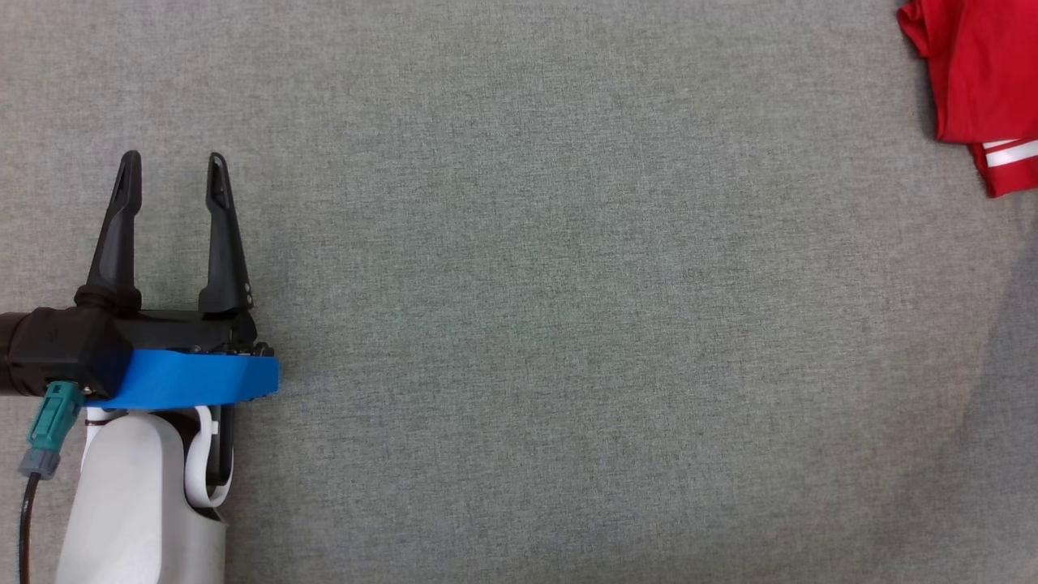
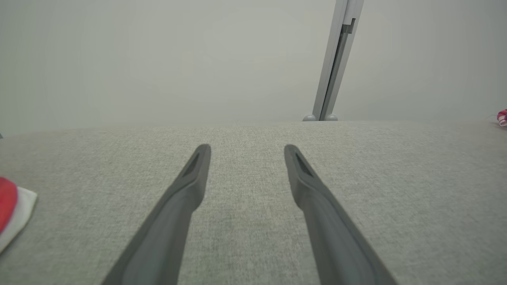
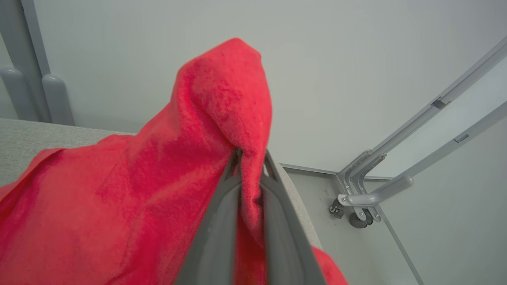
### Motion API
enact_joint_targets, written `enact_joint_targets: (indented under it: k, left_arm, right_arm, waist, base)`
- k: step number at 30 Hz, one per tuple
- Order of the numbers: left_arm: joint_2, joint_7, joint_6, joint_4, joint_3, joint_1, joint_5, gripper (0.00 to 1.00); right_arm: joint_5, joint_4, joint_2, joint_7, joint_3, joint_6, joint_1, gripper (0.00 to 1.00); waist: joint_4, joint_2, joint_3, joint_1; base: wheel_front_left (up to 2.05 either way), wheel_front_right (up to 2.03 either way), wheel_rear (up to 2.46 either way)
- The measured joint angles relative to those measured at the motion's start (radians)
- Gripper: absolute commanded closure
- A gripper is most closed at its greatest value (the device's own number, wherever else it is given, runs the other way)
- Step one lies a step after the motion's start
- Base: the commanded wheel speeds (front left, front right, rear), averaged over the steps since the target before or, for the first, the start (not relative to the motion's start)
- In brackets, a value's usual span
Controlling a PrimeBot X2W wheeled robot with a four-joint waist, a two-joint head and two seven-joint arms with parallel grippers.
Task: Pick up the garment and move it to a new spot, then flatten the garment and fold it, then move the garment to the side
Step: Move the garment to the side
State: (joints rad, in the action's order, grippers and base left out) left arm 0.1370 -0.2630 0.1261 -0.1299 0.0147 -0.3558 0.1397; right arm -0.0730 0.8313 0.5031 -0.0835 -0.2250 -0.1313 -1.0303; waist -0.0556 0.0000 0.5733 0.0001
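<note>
The garment is red with white stripes and shows at the top right corner of the head view. In the right wrist view my right gripper is shut on a fold of the red garment, which bunches up above the fingertips and drapes down to the left. My left gripper rests at the lower left of the grey cloth surface, fingers wide open with nothing between them. The left wrist view shows the same open left gripper over bare grey cloth.
A metal post stands beyond the far table edge in the left wrist view. A red and white item lies at that view's left edge. Metal frame bars with a caster stand off the table edge near the right gripper.
</note>
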Motion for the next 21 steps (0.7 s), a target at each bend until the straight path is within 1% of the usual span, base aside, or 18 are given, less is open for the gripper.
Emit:
enact_joint_targets:
  k: [1, 2, 3, 4, 5, 9, 15, 21]
  left_arm:
    - [-0.001, 0.0, 0.0, 0.0, 0.001, 0.0, 0.0, 0.0]
    - [-0.001, 0.0, 0.002, 0.001, 0.002, 0.0, 0.0, 0.0]
    - [-0.001, 0.0, 0.003, 0.002, 0.002, -0.001, 0.0, 0.0]
    - [-0.002, 0.0, 0.003, 0.002, 0.003, -0.002, 0.0, 0.0]
    - [-0.002, 0.0, 0.003, 0.002, 0.004, -0.003, 0.0, 0.0]
    - [-0.007, 0.0, 0.003, -0.003, 0.006, -0.01, 0.0, 0.0]
    - [-0.016, 0.0, 0.003, -0.023, 0.021, 0.012, 0.001, 0.0]
    - [-0.027, 0.0, 0.003, -0.041, 0.047, 0.077, 0.001, 0.0]
  right_arm:
    - [-0.009, 0.003, 0.0, 0.003, -0.006, 0.0, -0.006, 0.98]
    - [-0.014, 0.005, -0.002, 0.002, -0.012, 0.0, -0.01, 0.87]
    - [-0.02, 0.008, -0.002, 0.002, -0.02, 0.0, -0.013, 0.7]
    - [-0.029, 0.014, -0.003, 0.004, -0.028, 0.0, -0.014, 0.45]
    - [-0.039, 0.021, -0.005, 0.014, -0.035, 0.0, -0.015, 0.0]
    - [-0.071, 0.026, -0.029, 0.002, -0.055, 0.0, -0.015, 0.0]
    - [-0.092, 0.023, -0.072, -0.069, -0.077, 0.0, 0.02, 0.0]
    - [-0.067, 0.007, -0.141, -0.137, -0.033, 0.0, 0.078, 0.0]
  waist:
    - [0.0, 0.0, 0.002, 0.0]
    - [0.0, 0.0, 0.004, 0.0]
    - [0.0, 0.0, 0.006, 0.0]
    - [0.0, 0.0, 0.008, 0.0]
    - [-0.001, 0.0, 0.009, 0.0]
    - [-0.001, 0.0, 0.002, 0.0]
    - [0.009, 0.0, -0.062, -0.0002]
    - [0.018, 0.0, -0.156, -0.0003]
  base:
    - [0.0, 0.0, 0.0]
    - [0.0, 0.0, 0.0]
    - [0.0, 0.0, 0.0]
    - [0.0, 0.0, 0.0]
    - [0.0, 0.0, 0.0]
    - [0.0, 0.0, 0.0]
    - [0.0, 0.0, 0.0]
    - [0.0, 0.0, 0.0]
